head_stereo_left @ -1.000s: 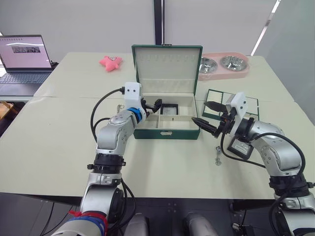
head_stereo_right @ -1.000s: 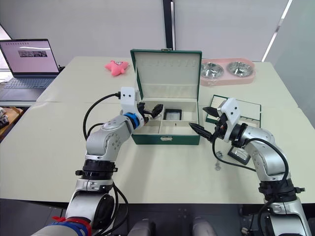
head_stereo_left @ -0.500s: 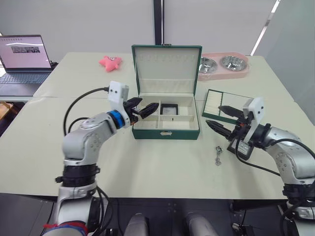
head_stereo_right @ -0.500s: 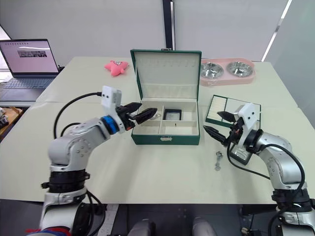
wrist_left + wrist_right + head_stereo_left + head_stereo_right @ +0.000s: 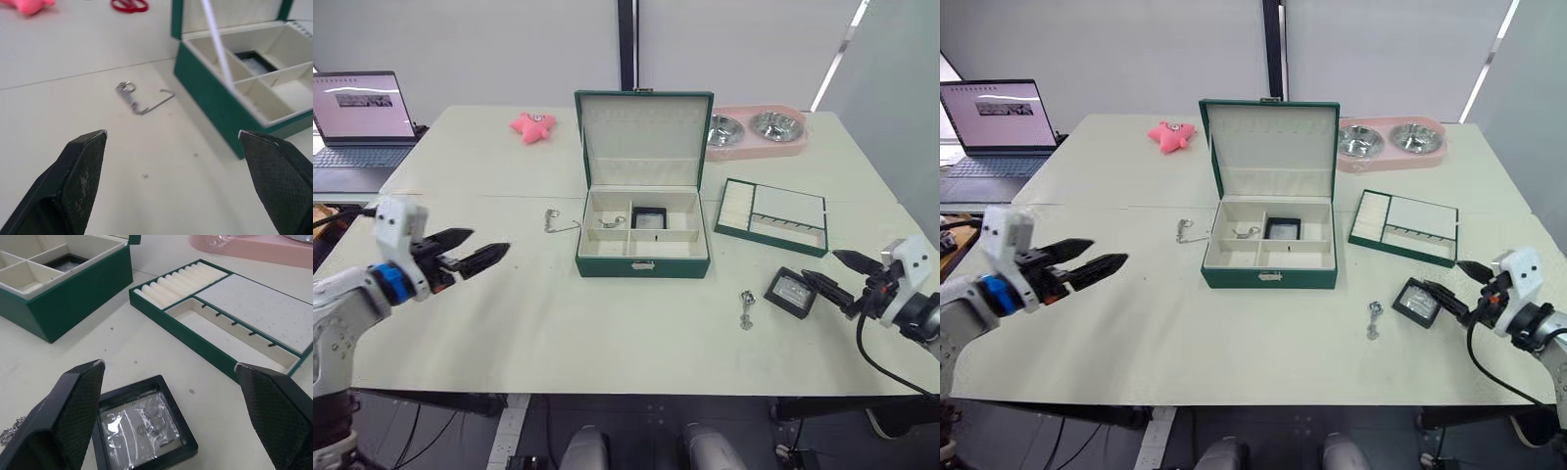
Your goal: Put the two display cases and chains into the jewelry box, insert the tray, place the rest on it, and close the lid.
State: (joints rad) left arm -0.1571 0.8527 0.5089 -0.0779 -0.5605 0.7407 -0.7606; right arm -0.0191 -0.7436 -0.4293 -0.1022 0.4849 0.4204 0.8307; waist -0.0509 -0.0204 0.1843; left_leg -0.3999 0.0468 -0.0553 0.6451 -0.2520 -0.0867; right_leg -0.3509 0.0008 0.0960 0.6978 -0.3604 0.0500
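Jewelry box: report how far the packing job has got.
Done: one display case and a chain lie in the open jewelry box. In hand: nothing; both grippers are open. Left: second display case, two chains, tray, lid.

Two black tapered fingers on each hand, flat inner faces with a fine cross-hatched grain, tips narrowing to blunt points. Left hand point(image 5: 470, 252): white boxy camera housing on top of the wrist, a bright blue ring behind it, then a smooth silver-grey forearm shell; black cable looping off behind the housing. Right hand point(image 5: 842, 276): same white boxy housing with a small dark dot on its side, silver-grey wrist shell, thin black cable curving down and away beneath it.
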